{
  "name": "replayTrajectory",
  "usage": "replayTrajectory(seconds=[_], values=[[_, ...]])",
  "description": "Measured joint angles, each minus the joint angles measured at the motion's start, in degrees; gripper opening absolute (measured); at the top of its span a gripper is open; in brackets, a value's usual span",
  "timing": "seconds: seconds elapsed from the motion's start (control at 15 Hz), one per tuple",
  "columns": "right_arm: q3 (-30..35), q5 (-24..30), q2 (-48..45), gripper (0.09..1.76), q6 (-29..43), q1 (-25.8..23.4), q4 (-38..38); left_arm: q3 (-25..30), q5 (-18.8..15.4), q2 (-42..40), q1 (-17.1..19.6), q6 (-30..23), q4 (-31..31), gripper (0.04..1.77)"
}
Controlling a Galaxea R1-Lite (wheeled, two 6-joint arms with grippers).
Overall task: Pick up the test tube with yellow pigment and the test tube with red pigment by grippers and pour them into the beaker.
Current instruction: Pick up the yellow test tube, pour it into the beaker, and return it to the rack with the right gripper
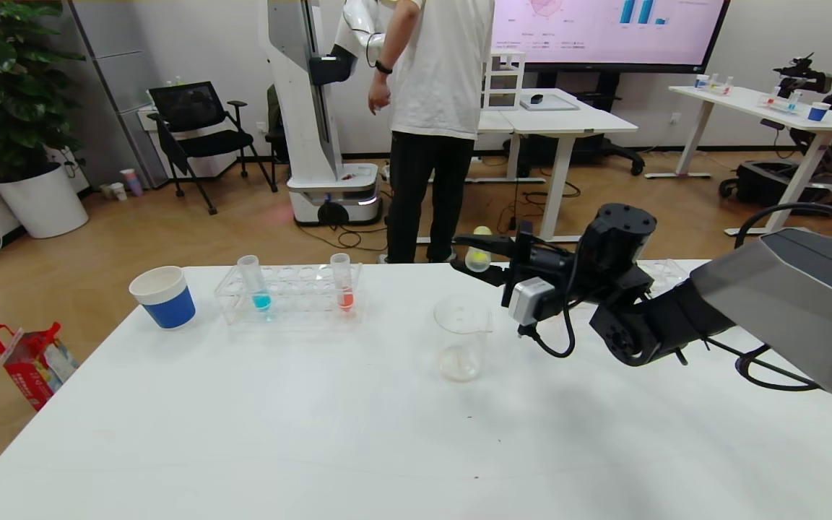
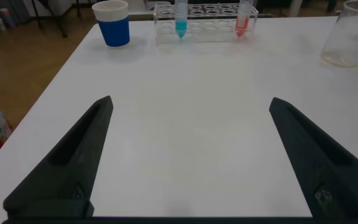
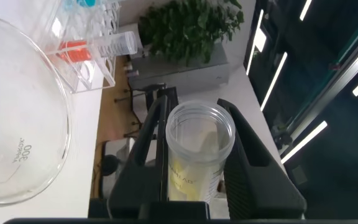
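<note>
My right gripper (image 1: 475,258) is shut on the test tube with yellow pigment (image 1: 479,256) and holds it tipped on its side, above and just behind the clear beaker (image 1: 462,336). In the right wrist view the tube (image 3: 197,155) sits between the fingers (image 3: 253,155) with its open mouth facing out, beside the beaker's rim (image 3: 55,93). The test tube with red pigment (image 1: 343,283) stands upright in the clear rack (image 1: 289,307); it also shows in the left wrist view (image 2: 243,18). My left gripper (image 2: 190,102) is open and empty over bare table, out of the head view.
A tube with turquoise liquid (image 1: 258,285) stands in the same rack. A blue-and-white paper cup (image 1: 163,296) is left of the rack. A second clear rack (image 1: 665,273) lies behind my right arm. A person (image 1: 434,108) stands beyond the table's far edge.
</note>
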Motion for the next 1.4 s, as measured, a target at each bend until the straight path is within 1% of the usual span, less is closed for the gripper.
replayTrajectory(seconds=[0.27, 0.47, 0.87, 1.2, 1.4], values=[[-0.8, -0.1, 0.1, 0.51, -4.4, 0.0, 1.8, 0.0, 0.0, 0.0, 0.0, 0.0, 0.0, 1.75], [-1.5, -0.1, 0.0, 0.51, -9.4, 0.2, 6.2, 0.0, 0.0, 0.0, 0.0, 0.0, 0.0, 1.75], [-4.2, -0.1, -0.2, 0.51, -16.4, 0.0, 11.2, 0.0, 0.0, 0.0, 0.0, 0.0, 0.0, 1.75], [-5.5, 0.0, -0.3, 0.51, -20.1, 0.0, 12.4, 0.0, 0.0, 0.0, 0.0, 0.0, 0.0, 1.75], [-5.9, -0.1, -0.7, 0.51, -24.9, 0.0, 15.3, 0.0, 0.0, 0.0, 0.0, 0.0, 0.0, 1.75]])
